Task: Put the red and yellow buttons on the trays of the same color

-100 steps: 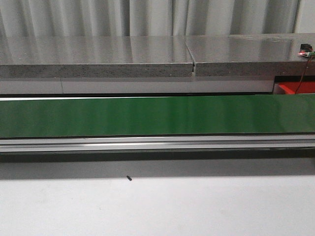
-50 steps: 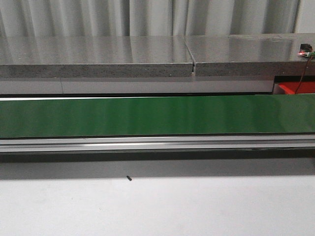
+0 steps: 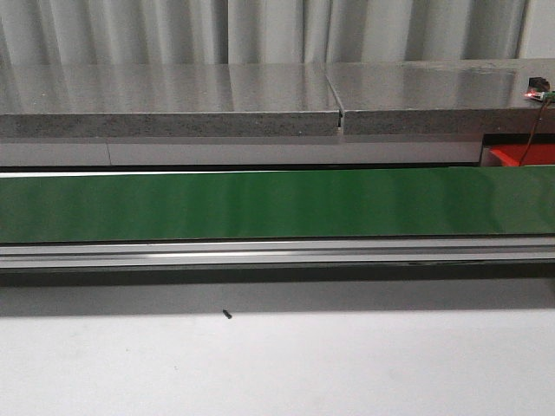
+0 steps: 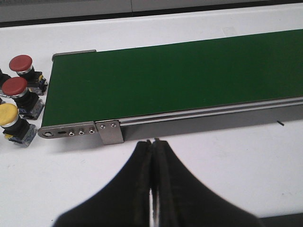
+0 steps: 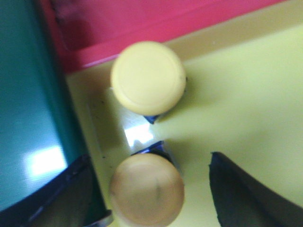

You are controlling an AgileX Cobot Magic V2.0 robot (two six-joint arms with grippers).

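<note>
In the right wrist view a yellow button [image 5: 147, 188] stands on the yellow tray [image 5: 246, 94], between the spread fingers of my right gripper [image 5: 151, 191]. The gripper is open, with a clear gap on one side of the button. A second yellow button [image 5: 148, 78] stands on the same tray near its corner. The red tray [image 5: 142, 21] borders it. In the left wrist view my left gripper [image 4: 154, 141] is shut on nothing, above the white table beside the belt's end. Two red buttons [image 4: 21, 63] [image 4: 14, 86] and a yellow button [image 4: 8, 114] stand there on the table.
The green conveyor belt [image 3: 260, 204] runs across the front view, with its metal rail [image 3: 260, 253] along the near side. A grey counter [image 3: 173, 100] lies behind it. A red corner [image 3: 520, 154] shows at the far right. A small black speck [image 3: 227, 315] lies on the white table.
</note>
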